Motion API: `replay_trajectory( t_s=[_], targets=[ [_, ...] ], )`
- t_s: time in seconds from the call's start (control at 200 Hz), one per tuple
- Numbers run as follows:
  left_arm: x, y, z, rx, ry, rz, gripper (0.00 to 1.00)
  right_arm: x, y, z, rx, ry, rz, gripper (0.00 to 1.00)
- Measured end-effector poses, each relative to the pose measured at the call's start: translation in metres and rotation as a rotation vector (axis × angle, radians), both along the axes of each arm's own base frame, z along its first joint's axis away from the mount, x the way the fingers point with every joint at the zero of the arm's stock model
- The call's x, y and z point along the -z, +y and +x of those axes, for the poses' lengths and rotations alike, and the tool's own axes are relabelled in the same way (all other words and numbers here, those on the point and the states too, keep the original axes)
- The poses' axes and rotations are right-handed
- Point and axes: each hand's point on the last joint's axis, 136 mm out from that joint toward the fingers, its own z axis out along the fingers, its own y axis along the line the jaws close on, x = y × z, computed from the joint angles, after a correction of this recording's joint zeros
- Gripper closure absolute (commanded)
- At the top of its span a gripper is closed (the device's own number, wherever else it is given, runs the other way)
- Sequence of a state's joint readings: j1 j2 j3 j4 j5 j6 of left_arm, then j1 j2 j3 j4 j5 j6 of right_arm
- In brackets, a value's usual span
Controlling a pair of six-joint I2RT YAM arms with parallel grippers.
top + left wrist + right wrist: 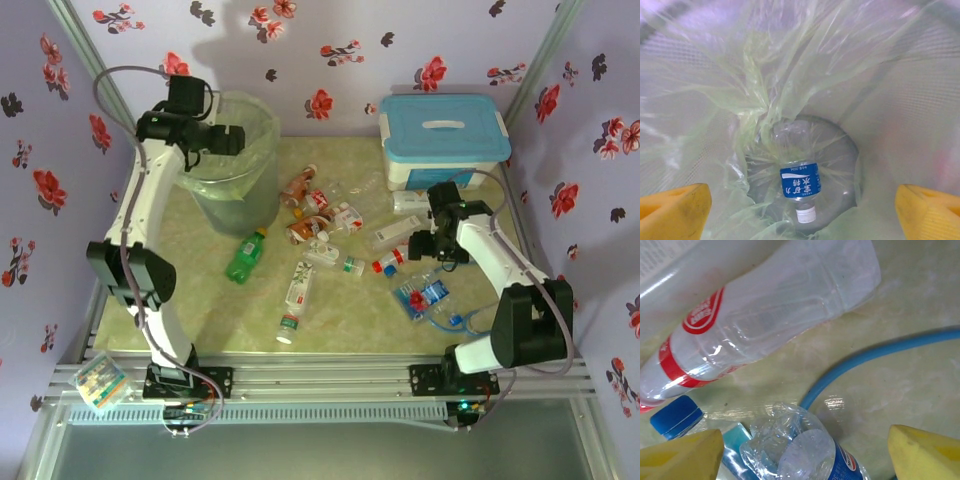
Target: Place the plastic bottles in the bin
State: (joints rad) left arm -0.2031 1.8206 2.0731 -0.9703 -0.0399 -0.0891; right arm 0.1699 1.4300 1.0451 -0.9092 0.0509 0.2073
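Left wrist view first: how is the left gripper [800, 211] set? (A)

It is spread wide, with nothing held or touched. Beneath it, at six o'clock in that view, one blue-labelled bottle [800, 182] is seen lying on the floor of the bin [910, 100]. (B)

And the right gripper [802, 454]? (A)

Its jaws are apart too, and no grip is made. A crushed blue-labelled bottle [795, 450] is framed between the fingers [680, 455]; whether it is touched cannot be told. A red-banded bottle [765, 315] lies at eleven o'clock, a blue tube [865, 357] at three o'clock, and a blue-capped bottle [677, 415] at nine. (B)

How should the pick be done well? (A)

The crushed body should be centred between the fingers and squeezed gently, since thin plastic is likely to buckle and slip. The tube and the capped neighbour should be kept outside the jaws. A straight lift is advised before the load is carried to the bin, which stands at ten o'clock on the table [220, 310] in the top external view, right beside the bottle pile [340, 225]. The left arm is best raised clear of the bag liner [765, 60] so that nothing is snagged. (B)
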Motion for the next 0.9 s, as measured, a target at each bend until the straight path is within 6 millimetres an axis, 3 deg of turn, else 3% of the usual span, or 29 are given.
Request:
replay_trajectory(
  t_s=[0.215, 0.39, 0.645, 0.9],
  targets=[
    [-0.057, -0.002, -0.03, 0.018, -0.126, -0.023, 0.03, 0.016, 0.004, -0.005, 0.004, 0.074, 0.017, 0.23],
    [-0.085, -0.002, -0.052, 0.032, -0.191, -0.042, 0.03, 0.03, 0.007, -0.009, 0.011, 0.136, 0.031, 0.25],
    [-0.083, 0.0, -0.083, 0.046, -0.197, -0.06, 0.03, 0.03, 0.005, -0.005, 0.069, 0.122, 0.05, 0.22],
    [-0.069, -0.005, -0.091, 0.056, -0.183, -0.08, 0.03, 0.02, -0.016, 0.027, 0.362, -0.155, 0.234, 0.22]
  ],
)
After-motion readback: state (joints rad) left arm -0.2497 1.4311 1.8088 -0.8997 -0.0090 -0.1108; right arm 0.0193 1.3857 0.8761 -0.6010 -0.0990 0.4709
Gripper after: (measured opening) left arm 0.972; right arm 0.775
